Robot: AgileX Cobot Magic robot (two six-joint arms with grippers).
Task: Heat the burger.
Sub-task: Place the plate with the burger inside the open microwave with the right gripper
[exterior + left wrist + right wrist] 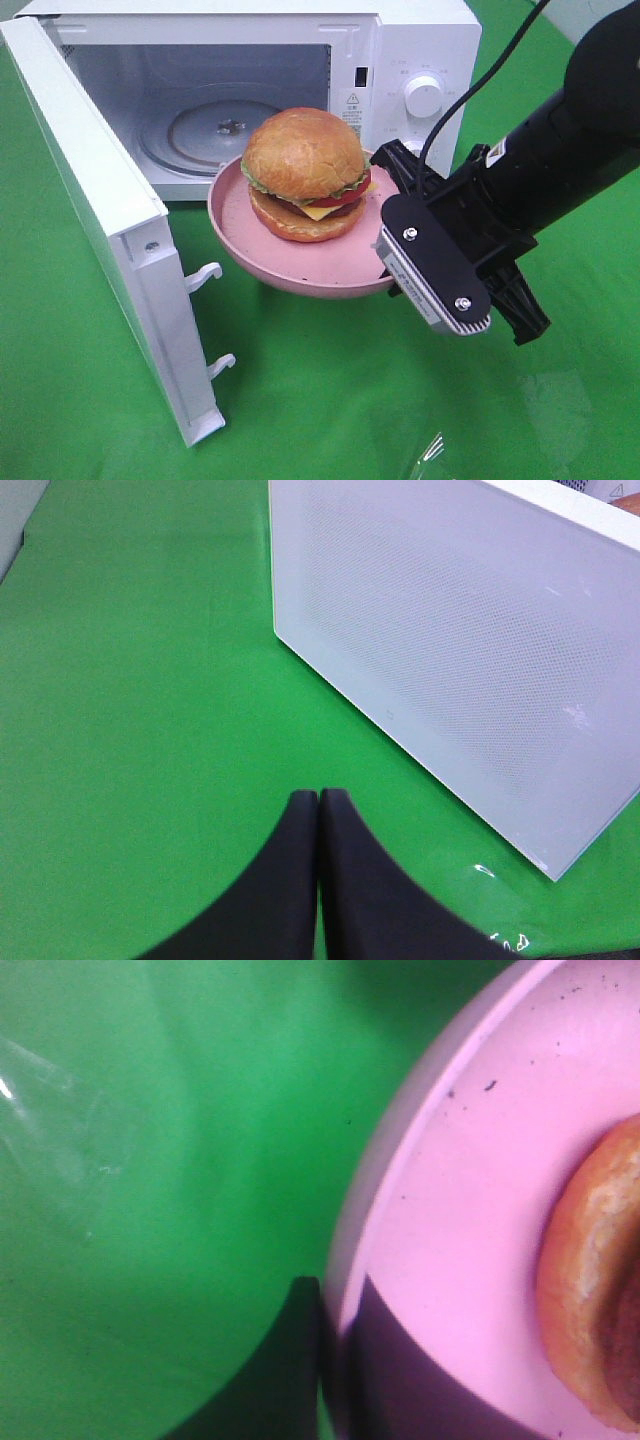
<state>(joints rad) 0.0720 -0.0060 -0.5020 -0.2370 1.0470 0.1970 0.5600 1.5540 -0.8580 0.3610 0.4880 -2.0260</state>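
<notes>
Item: burger, bun, lettuce, tomato, cheese and patty stacked intact, seated on a round pink plate. Location: just in front of the microwave opening, outside the cavity, with the plate apparently lifted clear of the green surface, though the high view does not settle the gap beneath it. Right hand: clenched on the plate's rim, one finger inside the rim and one outside, and bearing plate and burger together. Left hand: closed on nothing, fingertips pressed together, hanging over bare green beside the outer face of the door. Microwave condition: door swung fully open to the left, two latch hooks exposed on its edge, glass turntable bare inside. Progress, as judged: door open and burger picked up on its plate and brought to the mouth of the oven. Outstanding: set the plate on the turntable, let go and withdraw, shut the door, turn the dial. Markings: one small sticker with a warning triangle on the frame beside the cavity, its text too small to read; faint print above the dial, illegible; no brand name legible on any face; the plate bears only a few dark specks, no writing.
</notes>
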